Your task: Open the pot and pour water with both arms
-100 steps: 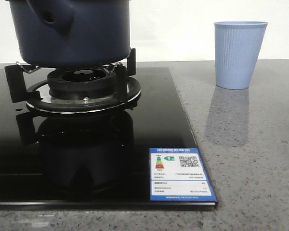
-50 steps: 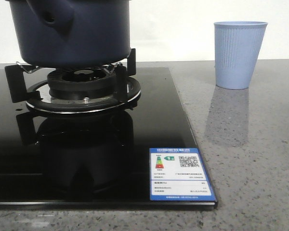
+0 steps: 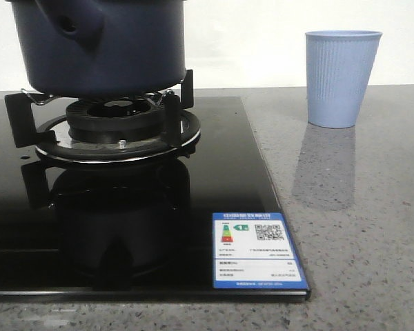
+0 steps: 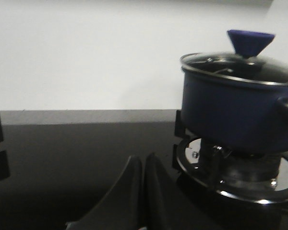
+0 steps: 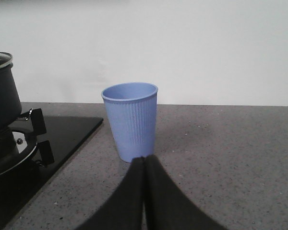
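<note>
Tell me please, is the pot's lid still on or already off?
On. The glass lid with its blue knob sits on the pot on the burner.

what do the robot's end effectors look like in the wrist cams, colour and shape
Only the fingers show. The left end effector has two matte black fingers, smooth and curved, broad at the base and tapering to narrow tips. The right end effector looks the same: plain matte black, flaring outward toward its base. No cables, markings or labels are visible on either, and the front view shows no part of the arms.
</note>
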Robot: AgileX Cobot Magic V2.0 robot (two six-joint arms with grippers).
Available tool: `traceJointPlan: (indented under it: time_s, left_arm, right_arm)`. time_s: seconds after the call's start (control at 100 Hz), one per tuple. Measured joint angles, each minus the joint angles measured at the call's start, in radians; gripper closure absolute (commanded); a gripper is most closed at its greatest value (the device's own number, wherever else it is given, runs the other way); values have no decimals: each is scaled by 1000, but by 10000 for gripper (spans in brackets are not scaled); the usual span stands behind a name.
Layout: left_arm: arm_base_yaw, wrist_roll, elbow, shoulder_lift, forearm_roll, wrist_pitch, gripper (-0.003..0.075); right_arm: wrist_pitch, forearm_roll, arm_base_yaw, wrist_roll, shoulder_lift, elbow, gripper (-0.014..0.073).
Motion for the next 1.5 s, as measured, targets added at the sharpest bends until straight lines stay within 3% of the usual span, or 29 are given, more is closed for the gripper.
traceJointPlan:
  time_s: [0.21,1.5]
  left_arm:
    - [42,-82,102,-57,68,65,739]
    - [43,-88,102,-57,66,52,739]
  right_arm:
    - [-2,0,0,0,-1,0,667]
    - [0,0,0,0,-1,0,667]
